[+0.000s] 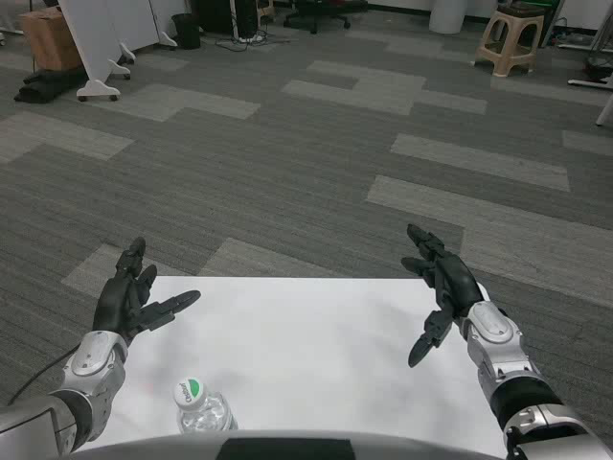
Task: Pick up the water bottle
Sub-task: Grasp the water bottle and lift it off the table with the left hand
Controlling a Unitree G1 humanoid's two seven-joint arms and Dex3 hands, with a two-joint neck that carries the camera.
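Note:
A clear water bottle (200, 406) with a green and white cap stands upright at the near left of the white table (306, 345), its lower part cut off by the picture's bottom edge. My left hand (132, 297) hovers over the table's left edge, beyond and to the left of the bottle, fingers spread and holding nothing. Over the table's right side my right hand (438, 287) is raised with its fingers apart, also empty and far from the bottle.
Beyond the table lies grey patterned carpet. Far back stand a white partition on feet (96, 43), a cardboard box (50, 38), a beige plastic stool (510, 38) and an office chair base (321, 11).

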